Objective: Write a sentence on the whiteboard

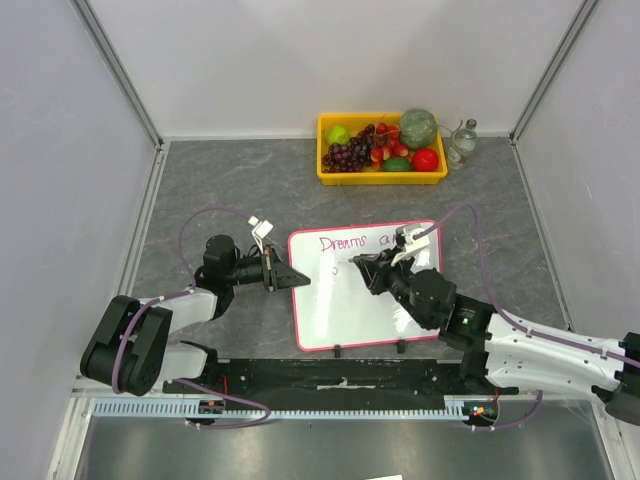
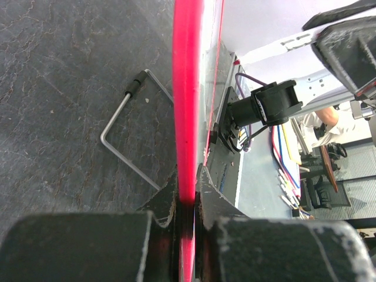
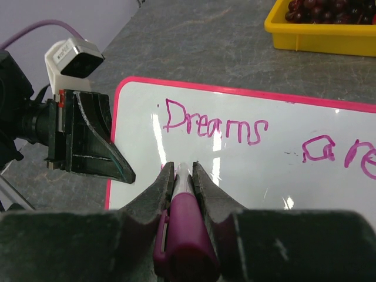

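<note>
The whiteboard is propped up at a slant above the grey table, its pink rim seen edge-on in the left wrist view. The sentence runs along the far edge and reads "Dreams", followed by more letters to the right. My left gripper is shut on the board's left rim. My right gripper is shut on a magenta marker. The marker is held nearly level over the board just below "Dreams". Its tip is visible at the fingertips.
A yellow tray of fruit stands at the back, with a small bottle to its right. Black clips sit on the board's near edge. A bent metal wire is underneath the board.
</note>
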Action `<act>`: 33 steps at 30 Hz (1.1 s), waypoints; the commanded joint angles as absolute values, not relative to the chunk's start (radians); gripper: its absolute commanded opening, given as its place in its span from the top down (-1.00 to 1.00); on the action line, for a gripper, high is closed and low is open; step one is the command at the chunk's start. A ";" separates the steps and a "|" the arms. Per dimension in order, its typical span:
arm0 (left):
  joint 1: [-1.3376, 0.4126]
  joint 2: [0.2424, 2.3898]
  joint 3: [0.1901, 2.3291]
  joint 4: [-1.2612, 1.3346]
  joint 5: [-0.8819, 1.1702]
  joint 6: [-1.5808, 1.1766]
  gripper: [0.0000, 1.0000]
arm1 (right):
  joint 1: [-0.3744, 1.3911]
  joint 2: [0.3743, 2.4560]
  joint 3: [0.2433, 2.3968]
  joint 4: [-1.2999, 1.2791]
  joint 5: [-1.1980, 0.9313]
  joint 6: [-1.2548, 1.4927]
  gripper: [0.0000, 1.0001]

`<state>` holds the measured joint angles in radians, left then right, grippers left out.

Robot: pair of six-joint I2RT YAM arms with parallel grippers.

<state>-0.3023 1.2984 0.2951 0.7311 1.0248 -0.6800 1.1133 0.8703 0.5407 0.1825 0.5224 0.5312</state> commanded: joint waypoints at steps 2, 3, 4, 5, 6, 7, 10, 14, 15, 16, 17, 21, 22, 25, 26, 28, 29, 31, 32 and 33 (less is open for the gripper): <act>-0.307 1.305 0.275 0.664 0.937 -0.532 0.96 | 1.101 0.815 0.528 0.173 0.572 0.535 1.00; -0.307 1.305 0.275 0.664 0.937 -0.532 0.96 | 1.100 0.816 0.528 0.170 0.572 0.534 1.00; -0.307 1.307 0.275 0.664 0.939 -0.534 0.96 | 1.098 0.821 0.526 0.172 0.571 0.535 1.00; -0.307 1.307 0.275 0.664 0.937 -0.532 0.96 | 1.100 0.828 0.528 0.170 0.565 0.535 1.00; -0.307 1.307 0.275 0.664 0.937 -0.532 0.96 | 1.097 0.836 0.528 0.169 0.565 0.537 1.00; -0.307 1.308 0.275 0.664 0.937 -0.532 0.96 | 1.097 0.845 0.526 0.170 0.561 0.538 1.00; -0.307 1.308 0.275 0.664 0.937 -0.532 0.96 | 1.095 0.862 0.523 0.170 0.558 0.540 1.00; -0.307 1.308 0.275 0.664 0.939 -0.534 0.96 | 1.092 0.879 0.519 0.172 0.558 0.541 1.00; -0.307 1.308 0.275 0.664 0.937 -0.534 0.96 | 1.092 0.884 0.518 0.170 0.555 0.541 1.00; -0.305 1.308 0.275 0.664 0.937 -0.532 0.96 | 1.092 0.887 0.517 0.172 0.554 0.541 1.00; -0.305 1.308 0.275 0.666 0.937 -0.532 0.96 | 1.091 0.890 0.517 0.172 0.552 0.543 1.00; -0.307 1.310 0.275 0.664 0.939 -0.534 0.96 | 1.091 0.893 0.512 0.172 0.535 0.546 1.00; -0.307 1.309 0.275 0.664 0.937 -0.532 0.96 | 1.091 0.893 0.512 0.170 0.528 0.545 1.00; -0.307 1.310 0.275 0.664 0.937 -0.532 0.96 | 1.089 0.888 0.509 0.163 0.512 0.546 1.00; -0.305 1.309 0.275 0.664 0.937 -0.532 0.96 | 1.091 0.887 0.508 0.163 0.509 0.546 1.00; -0.307 1.308 0.275 0.664 0.939 -0.532 0.96 | 1.091 0.884 0.506 0.156 0.505 0.545 1.00; -0.307 1.308 0.275 0.664 0.937 -0.534 0.96 | 1.091 0.884 0.506 0.153 0.505 0.548 1.00; -0.307 1.312 0.275 0.664 0.937 -0.534 0.96 | 1.091 0.885 0.506 0.146 0.502 0.548 1.00; -0.307 1.310 0.275 0.664 0.939 -0.532 0.96 | 1.091 0.884 0.505 0.140 0.500 0.546 1.00; -0.307 1.312 0.275 0.664 0.937 -0.534 0.96 | 1.089 0.881 0.503 0.138 0.503 0.546 1.00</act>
<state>-0.3023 1.2976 0.2951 0.7288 1.0241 -0.6796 1.0954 0.8822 0.5217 0.1711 0.5007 0.5400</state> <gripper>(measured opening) 0.085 0.207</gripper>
